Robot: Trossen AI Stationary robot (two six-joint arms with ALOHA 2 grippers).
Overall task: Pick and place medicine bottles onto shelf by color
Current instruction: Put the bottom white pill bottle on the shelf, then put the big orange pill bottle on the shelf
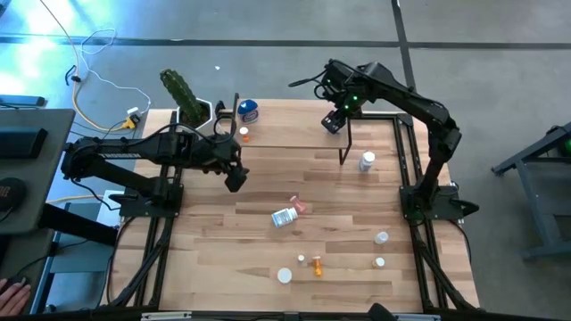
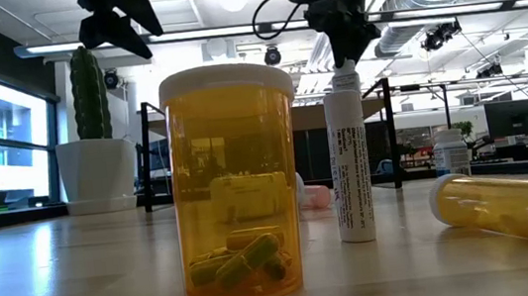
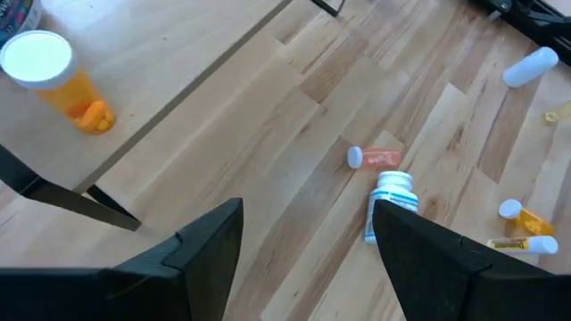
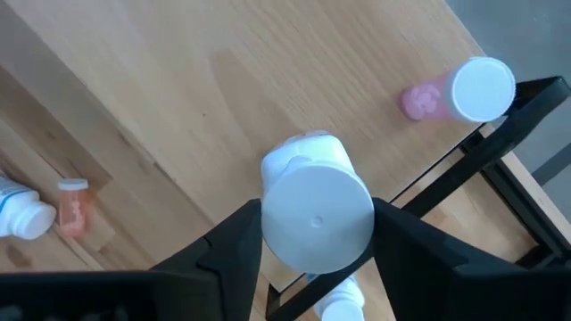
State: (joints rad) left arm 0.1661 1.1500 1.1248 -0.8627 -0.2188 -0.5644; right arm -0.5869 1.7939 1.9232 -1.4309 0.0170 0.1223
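Note:
The shelf (image 1: 294,125) is a light-wood board on black legs at the table's far side. My right gripper (image 1: 334,122) hangs over its right part, shut on a white bottle (image 4: 303,156). A pink bottle with a white cap (image 4: 464,89) stands near the shelf's edge. A blue bottle (image 1: 248,111) and an orange bottle (image 1: 243,134) stand on the shelf's left part. My left gripper (image 1: 235,178) is open above the table in front of the shelf. A white bottle (image 1: 284,217) and a pink one (image 1: 301,207) lie on the table's middle. My right gripper holds the white bottle by its round white cap (image 4: 317,214), pinched between the two fingers (image 4: 236,245), one on each side of the cap. The fingers come from above, pointing down. The bottle stands upright under them; whether its base rests on the shelf board I cannot tell.
A cactus in a white pot (image 1: 183,98) stands at the shelf's left end. Another white bottle (image 1: 367,161) stands on the table by the shelf's right front leg. Several small bottles (image 1: 317,266) are scattered near the table's near edge. A white bottle and a pink one lie between them and the shelf.

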